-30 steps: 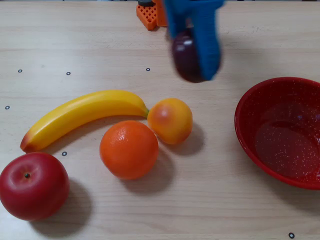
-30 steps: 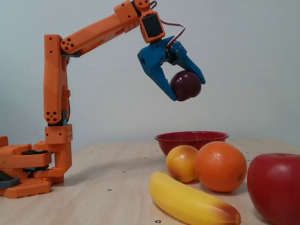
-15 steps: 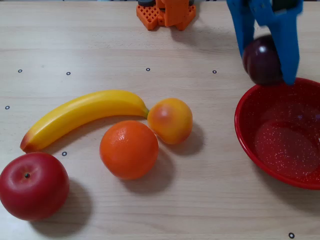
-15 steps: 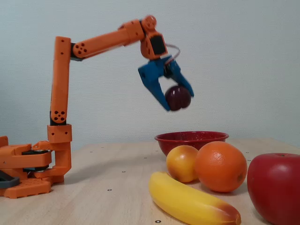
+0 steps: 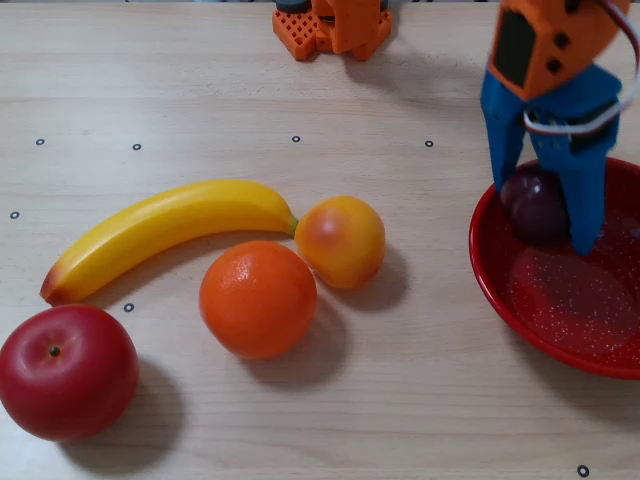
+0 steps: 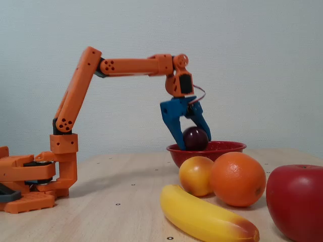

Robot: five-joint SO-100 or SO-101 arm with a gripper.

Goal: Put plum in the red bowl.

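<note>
The dark purple plum (image 5: 533, 206) sits between the blue fingers of my gripper (image 5: 545, 216), which is shut on it. It hangs low over the back left part of the red bowl (image 5: 482, 262), inside the rim line in the overhead view. From the side, the plum (image 6: 195, 138) is level with the rim of the red bowl (image 6: 229, 148), with the gripper (image 6: 195, 143) pointing down into it. Whether the plum touches the bowl's inside I cannot tell.
A yellow banana (image 5: 165, 226), an orange (image 5: 258, 298), a small yellow-orange fruit (image 5: 340, 240) and a big red apple (image 5: 67, 371) lie to the left of the bowl. The orange arm base (image 5: 332, 26) stands at the table's far edge.
The arm has swung from the table's middle to the bowl and come down with the plum, from high above the rim to rim level inside the bowl.
</note>
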